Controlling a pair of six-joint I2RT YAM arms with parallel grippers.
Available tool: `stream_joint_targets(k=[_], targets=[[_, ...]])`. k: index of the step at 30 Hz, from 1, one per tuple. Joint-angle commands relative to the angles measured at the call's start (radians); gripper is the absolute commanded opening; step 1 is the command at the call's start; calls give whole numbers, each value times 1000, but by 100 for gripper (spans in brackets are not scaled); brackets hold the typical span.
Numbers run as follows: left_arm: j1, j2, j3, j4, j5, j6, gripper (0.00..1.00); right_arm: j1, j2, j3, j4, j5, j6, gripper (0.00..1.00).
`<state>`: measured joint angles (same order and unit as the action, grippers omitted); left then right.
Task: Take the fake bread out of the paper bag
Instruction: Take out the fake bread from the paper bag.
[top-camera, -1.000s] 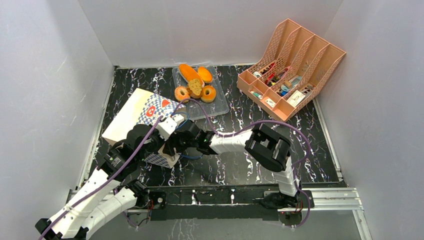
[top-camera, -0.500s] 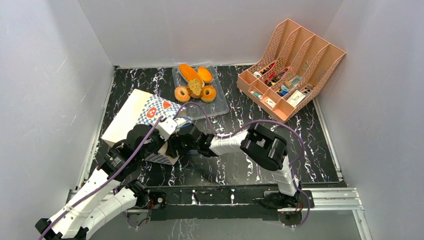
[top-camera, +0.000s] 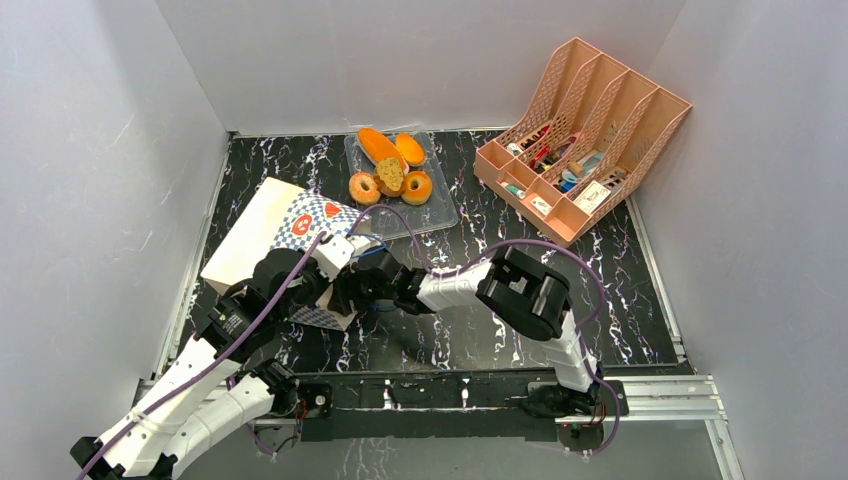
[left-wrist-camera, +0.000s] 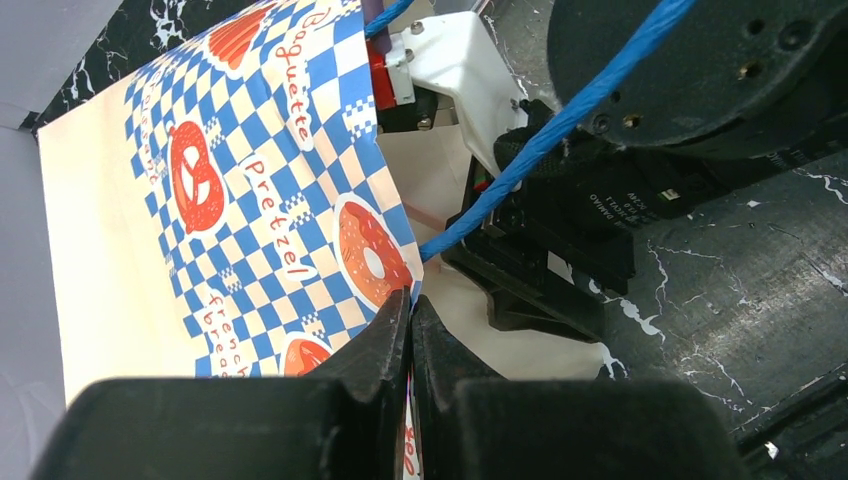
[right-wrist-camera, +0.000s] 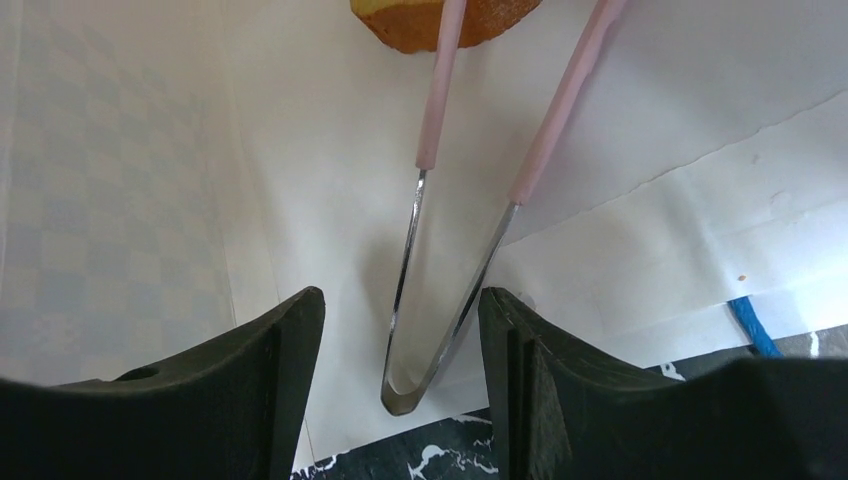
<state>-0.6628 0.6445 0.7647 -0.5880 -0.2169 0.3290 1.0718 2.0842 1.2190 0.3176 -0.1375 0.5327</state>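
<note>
Left gripper (left-wrist-camera: 410, 300): fingers fully closed, pinching the rim of the paper bag (left-wrist-camera: 250, 200) at the checkered band by its mouth. One blue cord handle (left-wrist-camera: 520, 160) runs slanted across the left wrist view, in front of my right arm.

Right gripper (right-wrist-camera: 400, 295): fingers apart at a medium gap, reaching into the bag mouth over the white inner paper. A pair of metal tongs (right-wrist-camera: 408, 250) with pink tips sits between them, bend towards me. I see a gap between one tong arm and the finger beside it, and the other arm runs right at the edge of the other finger. It doesn't look clamped.

The pink tips straddle one piece of fake bread (right-wrist-camera: 440, 20), orange-golden, deeper in the bag and cut off by the top of the right wrist view.

The bag lies on its side near the left edge of the tabletop (top-camera: 480, 330), with its mouth towards the middle.

The other pieces (top-camera: 390, 165), loaves and ring donuts, are on the clear tray (top-camera: 440, 215) at the middle of the far edge, apart from the bag.

A pink lattice organizer (top-camera: 585, 140) stands in the far right corner.
</note>
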Motion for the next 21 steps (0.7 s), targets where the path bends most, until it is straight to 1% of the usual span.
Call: stream_joint_targets(k=[1,4,9,14,16,20,21], targets=[[2,-10,-2,8,38,-8,0,-3,54,59,41,-26,20,56],[2,-7,-5,12,49,-8,0,-4,83,79,46,-40,30,56],[1,0,-9,17,62,-11,0,-4,123,117,37,-57,33,53],[1,3,-8,16,62,-13,0,-3,161,151,5,-63,33,46],[2,4,-6,17,64,-14,0,-3,174,157,-5,-61,31,39],[2,13,-1,18,56,-15,0,-2,175,149,3,-54,30,18],[2,15,2,16,51,-15,0,-3,167,143,10,-51,30,16]])
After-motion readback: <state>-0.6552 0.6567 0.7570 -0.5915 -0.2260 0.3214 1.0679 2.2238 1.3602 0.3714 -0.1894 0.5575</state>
